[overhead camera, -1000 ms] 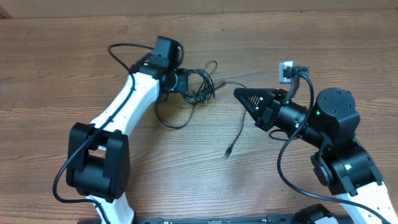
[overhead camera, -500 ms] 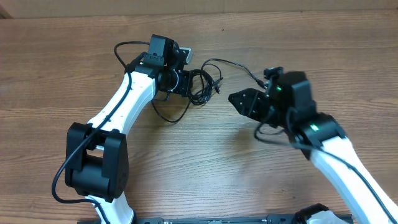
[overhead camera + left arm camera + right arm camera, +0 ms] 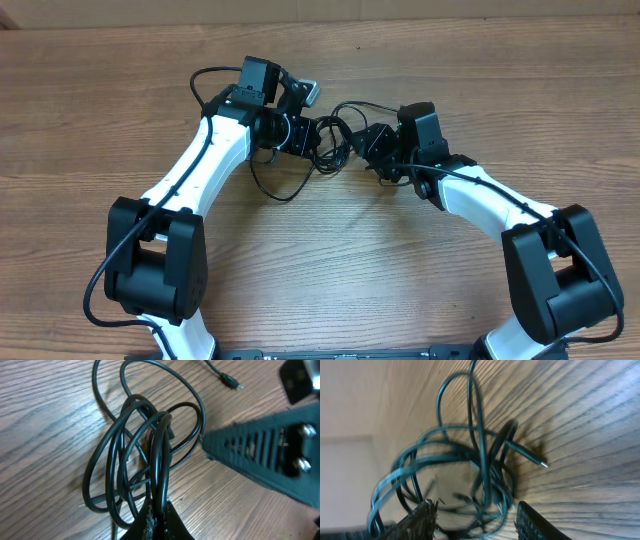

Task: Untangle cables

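tangled black cables heaped on the wooden table between both arms, left gripper clamped tight on the bundle, right gripper partly open right at the loops, one plug end lying loose nearby

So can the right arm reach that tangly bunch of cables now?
Probably yes. The right gripper is open and right next to the cables, with nothing between them. The left gripper pinches the bundle from the other side, out of its way.
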`<move>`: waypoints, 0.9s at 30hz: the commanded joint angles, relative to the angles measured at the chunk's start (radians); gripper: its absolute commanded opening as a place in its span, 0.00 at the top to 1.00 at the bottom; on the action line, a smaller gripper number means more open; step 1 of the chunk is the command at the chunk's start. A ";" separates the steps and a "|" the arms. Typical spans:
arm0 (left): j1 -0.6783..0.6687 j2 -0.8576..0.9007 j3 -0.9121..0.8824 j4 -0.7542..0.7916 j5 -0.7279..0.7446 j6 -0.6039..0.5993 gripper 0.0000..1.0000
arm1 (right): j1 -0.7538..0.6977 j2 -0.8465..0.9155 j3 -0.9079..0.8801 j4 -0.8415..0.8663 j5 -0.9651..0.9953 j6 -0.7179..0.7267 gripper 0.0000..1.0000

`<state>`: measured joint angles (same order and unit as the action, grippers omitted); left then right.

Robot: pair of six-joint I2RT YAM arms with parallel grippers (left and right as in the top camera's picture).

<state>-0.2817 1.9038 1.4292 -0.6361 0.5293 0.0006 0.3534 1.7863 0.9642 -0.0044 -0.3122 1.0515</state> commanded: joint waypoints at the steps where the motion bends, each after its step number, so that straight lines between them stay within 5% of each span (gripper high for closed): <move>1: -0.009 -0.013 0.013 0.001 0.079 0.031 0.96 | 0.002 0.023 0.009 0.014 0.087 0.212 0.51; 5: -0.009 -0.013 0.013 -0.002 0.119 0.031 0.96 | 0.005 0.026 0.009 0.042 0.118 0.327 0.52; 10: -0.009 -0.013 0.013 -0.023 0.186 0.084 0.96 | 0.006 0.026 0.009 0.071 0.118 0.436 0.82; 14: -0.009 -0.013 0.013 -0.024 0.192 0.084 0.96 | 0.006 0.032 0.009 0.030 0.122 0.432 0.85; 20: -0.008 -0.013 0.013 -0.023 0.307 0.121 0.96 | 0.006 0.072 0.009 0.008 0.168 0.293 0.86; 22: -0.008 -0.013 0.013 -0.024 0.340 0.139 0.96 | 0.006 0.075 0.009 0.007 0.191 0.215 0.96; 27: 0.007 -0.015 0.014 -0.019 0.351 0.172 0.96 | 0.005 0.075 0.012 -0.060 0.200 -0.049 0.96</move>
<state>-0.2817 1.9038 1.4292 -0.6613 0.8173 0.1215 0.3542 1.8534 0.9653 -0.0303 -0.1410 1.1812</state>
